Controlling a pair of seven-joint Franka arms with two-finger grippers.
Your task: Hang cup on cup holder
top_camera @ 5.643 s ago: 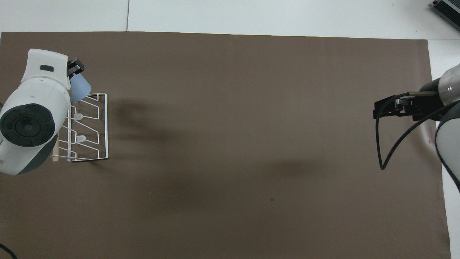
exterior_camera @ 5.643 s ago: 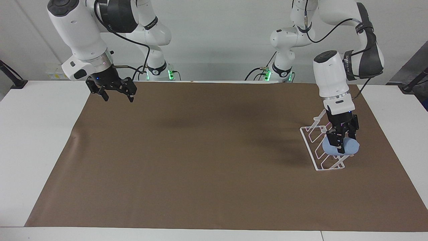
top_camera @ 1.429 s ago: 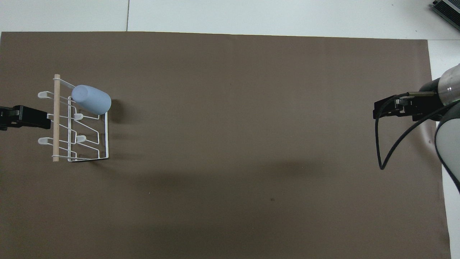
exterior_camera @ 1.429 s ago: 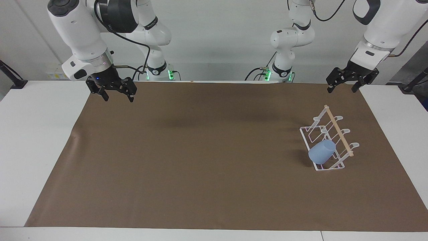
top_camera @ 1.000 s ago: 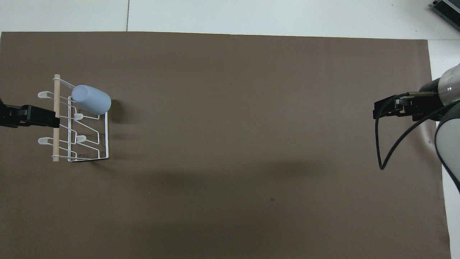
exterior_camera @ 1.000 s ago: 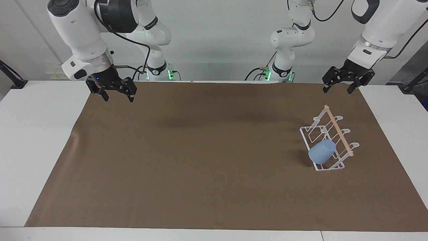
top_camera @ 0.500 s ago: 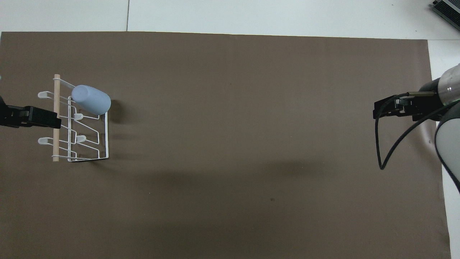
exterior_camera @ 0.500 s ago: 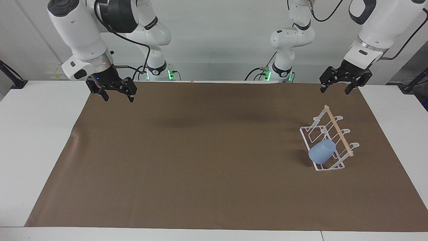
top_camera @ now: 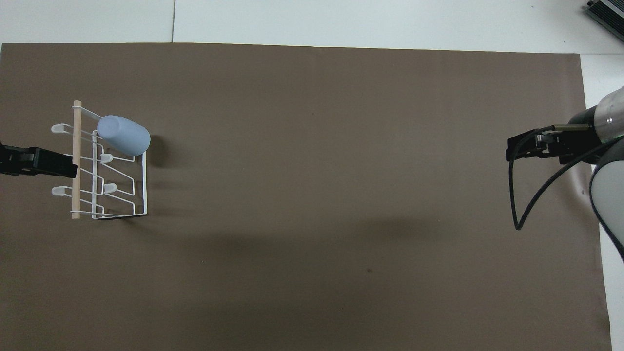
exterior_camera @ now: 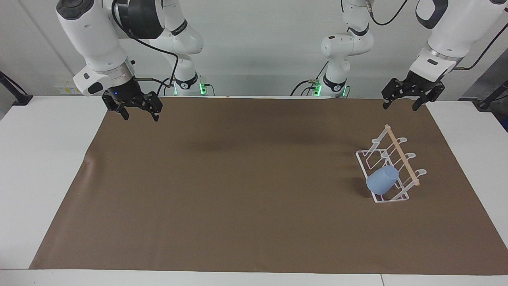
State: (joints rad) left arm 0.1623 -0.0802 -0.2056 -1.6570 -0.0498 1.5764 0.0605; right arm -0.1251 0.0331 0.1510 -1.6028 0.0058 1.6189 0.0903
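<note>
A light-blue cup [exterior_camera: 382, 180] [top_camera: 123, 135] hangs mouth-down and tilted on a prong of the white wire cup holder [exterior_camera: 393, 165] [top_camera: 105, 165], at the holder's end farthest from the robots. The holder, with a wooden dowel along its top, stands at the left arm's end of the table. My left gripper [exterior_camera: 401, 106] [top_camera: 73, 169] is open and empty, raised in the air clear of the cup. My right gripper [exterior_camera: 141, 116] [top_camera: 508, 152] waits open and empty over the mat's edge at the right arm's end.
A brown mat [exterior_camera: 254, 190] covers most of the white table [exterior_camera: 39, 167]. A black cable [top_camera: 516, 195] loops from the right arm's wrist over the mat.
The left gripper drifted slightly over the last second, still raised above the holder's end of the mat. Several seconds ago it held the cup at the holder; now the cup hangs free.
</note>
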